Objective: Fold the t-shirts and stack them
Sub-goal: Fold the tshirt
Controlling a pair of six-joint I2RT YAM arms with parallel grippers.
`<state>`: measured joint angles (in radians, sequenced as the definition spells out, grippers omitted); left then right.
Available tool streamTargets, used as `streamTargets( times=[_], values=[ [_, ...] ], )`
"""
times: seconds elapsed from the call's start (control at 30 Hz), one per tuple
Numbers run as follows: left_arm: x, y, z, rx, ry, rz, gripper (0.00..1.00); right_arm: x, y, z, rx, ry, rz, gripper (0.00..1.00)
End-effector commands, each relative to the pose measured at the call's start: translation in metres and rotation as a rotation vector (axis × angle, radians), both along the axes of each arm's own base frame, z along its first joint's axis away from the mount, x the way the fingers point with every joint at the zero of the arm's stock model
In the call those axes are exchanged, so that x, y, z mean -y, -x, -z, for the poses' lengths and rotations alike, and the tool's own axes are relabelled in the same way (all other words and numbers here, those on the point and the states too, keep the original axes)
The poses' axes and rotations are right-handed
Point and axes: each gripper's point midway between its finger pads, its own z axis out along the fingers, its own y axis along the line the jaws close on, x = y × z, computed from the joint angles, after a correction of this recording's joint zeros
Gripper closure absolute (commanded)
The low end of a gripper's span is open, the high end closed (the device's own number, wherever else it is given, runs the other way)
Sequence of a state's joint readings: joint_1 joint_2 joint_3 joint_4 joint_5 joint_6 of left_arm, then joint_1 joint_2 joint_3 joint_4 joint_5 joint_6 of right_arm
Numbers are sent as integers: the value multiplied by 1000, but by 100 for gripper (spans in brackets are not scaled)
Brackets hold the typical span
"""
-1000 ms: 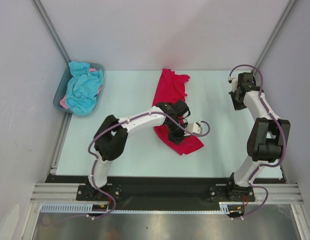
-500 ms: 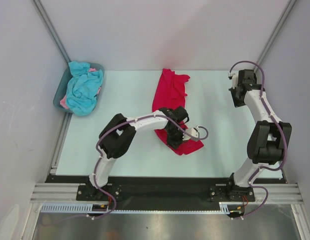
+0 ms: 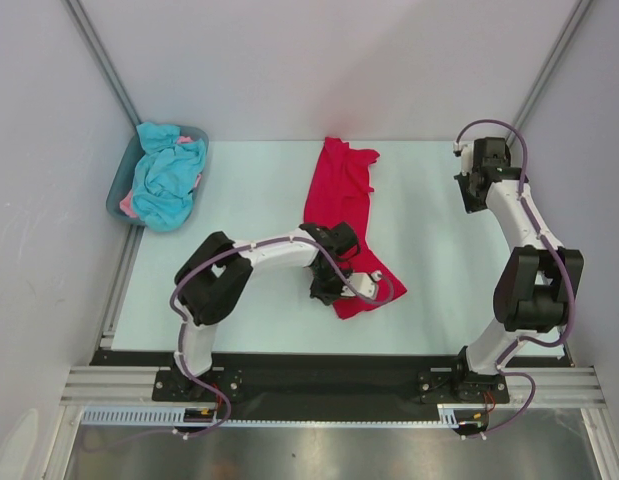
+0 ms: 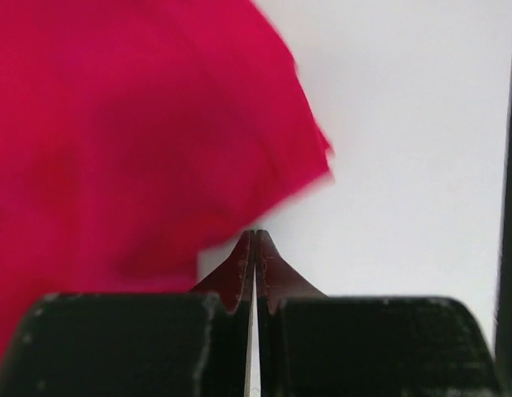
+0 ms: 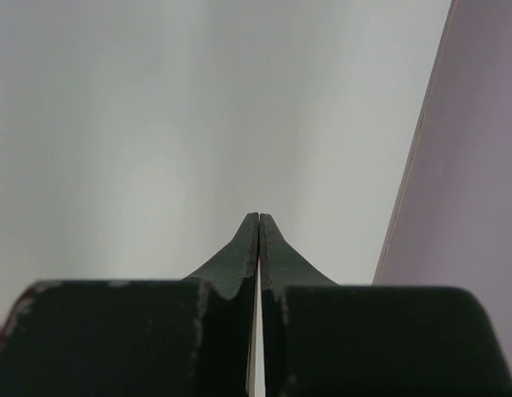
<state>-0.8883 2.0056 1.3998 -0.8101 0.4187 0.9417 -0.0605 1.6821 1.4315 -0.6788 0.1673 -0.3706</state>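
Note:
A crimson red t-shirt point(image 3: 339, 190) lies as a long, crumpled strip across the middle of the table; in the left wrist view it point(image 4: 123, 124) fills the left and top. My left gripper point(image 3: 322, 288) point(image 4: 255, 233) is low over the shirt's near end, at its left edge. Its jaws are shut, with no cloth visible between them. A turquoise-blue t-shirt point(image 3: 167, 180) is heaped in the tub with a bit of pink t-shirt point(image 3: 126, 208) showing. My right gripper point(image 3: 473, 203) point(image 5: 259, 217) is shut and empty at the far right, over bare table.
The grey-blue plastic tub point(image 3: 117, 195) stands at the far left corner. A side wall point(image 5: 479, 207) runs close to the right of my right gripper. Metal frame posts rise at both back corners.
My left gripper has swung toward the near left, across the red shirt's near end, and that end has shifted slightly. The right arm has drawn back a little.

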Motion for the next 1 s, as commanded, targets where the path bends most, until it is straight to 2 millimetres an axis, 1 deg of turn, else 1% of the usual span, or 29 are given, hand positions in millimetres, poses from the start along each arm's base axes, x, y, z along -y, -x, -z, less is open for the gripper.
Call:
streamTargets(
  times=[0.0, 0.03, 0.07, 0.1, 0.17, 0.2, 0.27, 0.33, 0.37, 0.4, 0.47, 0.5, 0.57, 0.6, 0.63, 0.7, 0.77, 0.9, 0.97],
  values=[
    [-109, 30, 26, -137, -378, 47, 100, -6, -7, -19, 57, -5, -8, 100],
    [-115, 28, 25, -144, -389, 49, 100, -7, -8, -19, 57, -6, -11, 100],
    [-119, 28, 23, -156, -402, 52, 100, -7, -9, -19, 57, -7, -11, 100],
    [-127, 33, 19, -183, -431, 60, 100, -8, -10, -18, 56, -8, -9, 100],
    [-137, 32, 16, -185, -460, 65, 99, -9, -10, -18, 55, -10, -13, 100],
    [-141, 31, 15, -181, -467, 66, 100, -11, -11, -19, 58, -11, -17, 100],
    [-141, 24, 12, -169, -457, 44, 100, -10, -12, -18, 59, -10, -16, 100],
    [-125, 8, -1, -150, -384, -9, 100, -10, -12, -16, 53, -7, -14, 100],
    [-119, 4, -9, -154, -356, -23, 100, -10, -12, -15, 50, -7, -14, 100],
    [-101, -8, -22, -135, -281, -43, 100, -10, -12, -16, 52, -7, -14, 100],
    [-86, -18, -39, -109, -216, -72, 100, -10, -12, -15, 51, -4, -16, 100],
    [-73, -27, -51, -82, -165, -82, 100, -9, -12, -14, 49, -1, -14, 100],
    [-56, -31, -66, -88, -96, -104, 100, -9, -14, -15, 52, 1, -14, 100],
    [-46, -37, -77, -71, -51, -107, 100, -8, -14, -15, 52, 4, -11, 100],
    [-38, -35, -83, -89, -19, -113, 100, -8, -15, -15, 52, 7, -11, 100],
    [-31, -33, -89, -100, 2, -109, 100, -7, -15, -14, 51, 14, -7, 100],
    [-29, -27, -88, -116, 2, -92, 100, -6, -15, -15, 54, 15, -5, 100],
    [-27, -11, -73, -165, -26, -47, 100, -5, -16, -10, 43, 22, -1, 100],
    [-22, -6, -67, -190, -27, -33, 100, -5, -18, -11, 46, 23, -4, 100]
  ],
)
